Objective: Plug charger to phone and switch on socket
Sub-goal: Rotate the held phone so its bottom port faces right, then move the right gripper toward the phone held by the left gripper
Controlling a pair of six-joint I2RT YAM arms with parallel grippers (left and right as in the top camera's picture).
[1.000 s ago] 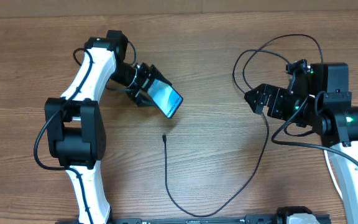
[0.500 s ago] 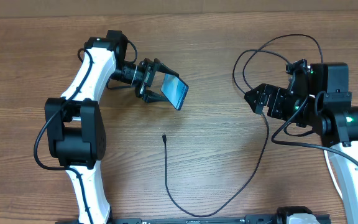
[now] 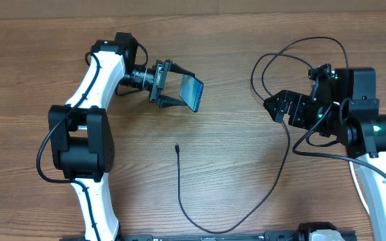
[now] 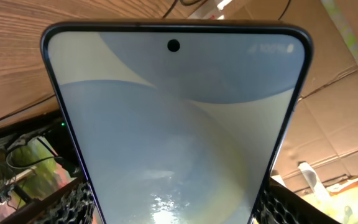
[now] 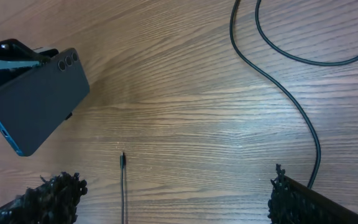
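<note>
The phone is held off the table, tilted up on its short end, with my left gripper shut on its two sides. In the left wrist view its light-blue screen fills the frame between the dark pads. The right wrist view shows its dark back. The charger's connector tip lies on the wood below the phone, and the thin black cable curves right and loops under my right arm. My right gripper hovers open and empty, with the tip ahead of it. The socket is out of view.
The cable's upper loops lie on the table at the far right, around my right arm. A cardboard wall runs along the table's far edge. My left arm stretches up the left side.
My left gripper has turned the phone from screen-up onto its short end and carried it slightly right and up. The right arm and the cable have not moved.
</note>
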